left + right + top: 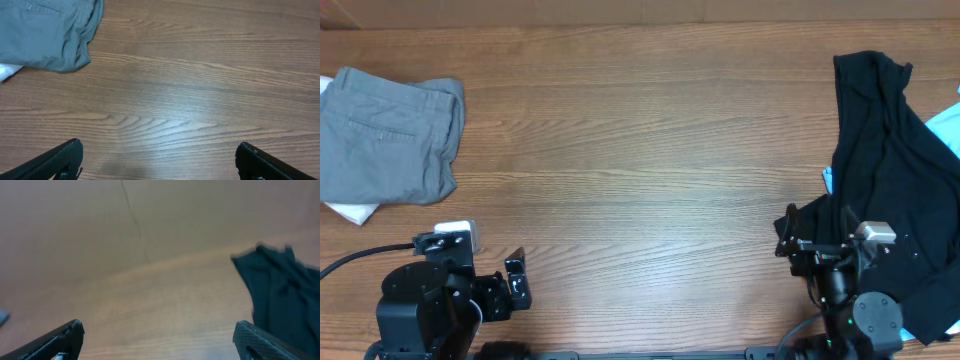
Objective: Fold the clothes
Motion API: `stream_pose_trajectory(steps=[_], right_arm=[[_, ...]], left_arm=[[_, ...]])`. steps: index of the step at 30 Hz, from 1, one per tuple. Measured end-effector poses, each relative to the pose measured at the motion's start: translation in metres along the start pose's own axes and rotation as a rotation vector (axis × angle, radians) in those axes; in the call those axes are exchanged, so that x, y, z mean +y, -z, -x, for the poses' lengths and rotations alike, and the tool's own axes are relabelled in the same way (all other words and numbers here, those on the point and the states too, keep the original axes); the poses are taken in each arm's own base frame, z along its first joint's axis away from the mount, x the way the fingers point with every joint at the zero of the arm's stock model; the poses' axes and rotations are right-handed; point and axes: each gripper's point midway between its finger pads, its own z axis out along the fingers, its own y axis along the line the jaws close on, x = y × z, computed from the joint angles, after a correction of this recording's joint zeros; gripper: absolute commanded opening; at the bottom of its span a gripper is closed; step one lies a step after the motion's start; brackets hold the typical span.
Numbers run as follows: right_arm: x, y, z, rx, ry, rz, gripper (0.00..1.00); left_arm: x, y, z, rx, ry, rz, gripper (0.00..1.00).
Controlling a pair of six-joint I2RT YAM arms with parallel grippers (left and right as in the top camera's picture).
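The grey shorts point(386, 135) lie folded at the table's far left, a stitched back pocket showing; they also show in the left wrist view point(47, 32) at the top left. My left gripper point(500, 285) is open and empty near the front left edge, well short of the shorts; its two fingertips frame bare wood point(159, 152). My right gripper point(800, 245) is open and empty at the front right, beside a black garment; its fingertips point(157, 332) stand wide apart, one over the wood and one over the garment.
A white garment point(350, 211) peeks from under the shorts at the left point(9, 72). A black garment point(890, 160) lies heaped at the right point(282, 290), over something light blue point(945, 130). Bare wooden table point(640, 150) fills the middle.
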Motion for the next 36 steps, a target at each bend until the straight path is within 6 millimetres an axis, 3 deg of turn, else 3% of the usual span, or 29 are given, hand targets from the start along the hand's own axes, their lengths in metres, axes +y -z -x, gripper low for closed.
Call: stream_pose_trajectory(steps=[9, 14, 36], right_arm=[[-0.014, -0.023, -0.011, -0.175, 0.025, -0.008, 1.0], [-0.021, -0.028, -0.043, -0.068, 0.097, -0.026, 1.0], [-0.019, -0.028, -0.042, -0.07, 0.129, -0.013, 1.0]], left_arm=[[0.0, 0.0, 0.0, 0.0, 0.0, 0.0, 1.0], [0.0, 0.0, 0.0, 0.0, 0.0, 0.0, 1.0], [0.0, 0.0, 0.0, 0.0, 0.0, 0.0, 1.0]])
